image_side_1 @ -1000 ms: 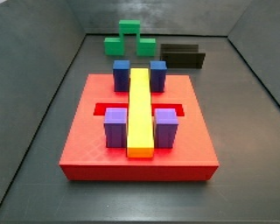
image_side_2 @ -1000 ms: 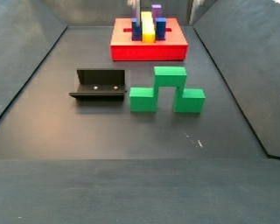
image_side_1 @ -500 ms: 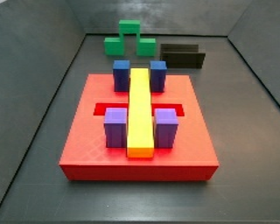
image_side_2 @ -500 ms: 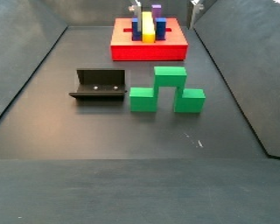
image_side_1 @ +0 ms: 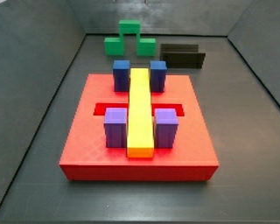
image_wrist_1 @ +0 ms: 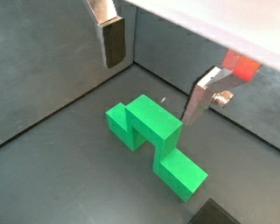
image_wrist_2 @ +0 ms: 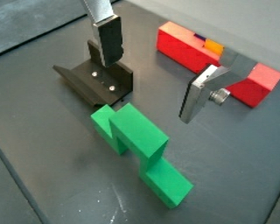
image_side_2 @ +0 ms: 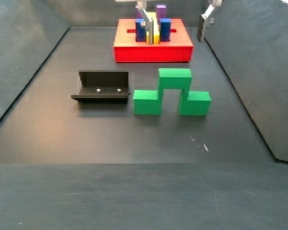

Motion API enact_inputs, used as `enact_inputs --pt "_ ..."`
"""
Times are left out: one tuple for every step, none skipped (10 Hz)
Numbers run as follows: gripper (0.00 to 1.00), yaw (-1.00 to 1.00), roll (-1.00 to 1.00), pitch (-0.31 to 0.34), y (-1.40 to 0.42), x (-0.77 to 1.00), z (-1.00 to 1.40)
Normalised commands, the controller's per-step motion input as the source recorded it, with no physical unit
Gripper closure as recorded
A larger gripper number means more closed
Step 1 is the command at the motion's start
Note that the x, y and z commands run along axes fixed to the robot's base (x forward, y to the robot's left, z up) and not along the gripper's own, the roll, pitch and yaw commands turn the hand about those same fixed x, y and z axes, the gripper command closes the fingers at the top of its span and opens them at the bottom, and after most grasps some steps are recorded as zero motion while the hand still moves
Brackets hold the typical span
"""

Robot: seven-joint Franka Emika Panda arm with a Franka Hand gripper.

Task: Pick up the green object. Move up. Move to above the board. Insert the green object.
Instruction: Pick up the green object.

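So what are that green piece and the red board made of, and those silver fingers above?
The green object looks like matte plastic: flat uniform colour, no shine. The board seems the same, with a faintly textured top, perhaps printed. The gripper hangs open above the green object; its fingers look like brushed metal, with dark, probably rubber, pads.

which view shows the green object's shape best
A side view: the green object sits near and unblocked, raised middle cube between two lower ones. In the other side view it is small and far beyond the board. Both wrist views show it below the open gripper.
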Motion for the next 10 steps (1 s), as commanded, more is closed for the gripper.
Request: enact_inputs --pt "0.00 0.00 0.20 0.000 0.17 0.03 -0.20" --pt "0.00 0.00 0.17 0.000 0.18 0.04 -0.21" --pt "0.00 0.00 0.10 0.000 0.06 0.05 -0.22" --pt "0.00 0.00 0.10 0.000 0.00 0.00 -0.34" --pt "0.00 0.00 0.10 0.000 0.00 0.00 -0.37" --pt "0.00 0.00 0.11 0.000 0.00 0.00 -0.37" --pt "0.00 0.00 0.12 0.000 0.00 0.00 -0.35" --pt "0.00 0.00 0.12 0.000 0.00 0.00 -0.33" --pt "0.00 0.00 0.12 0.000 0.00 0.00 -0.30" --pt "0.00 0.00 0.12 0.000 0.00 0.00 -0.28"
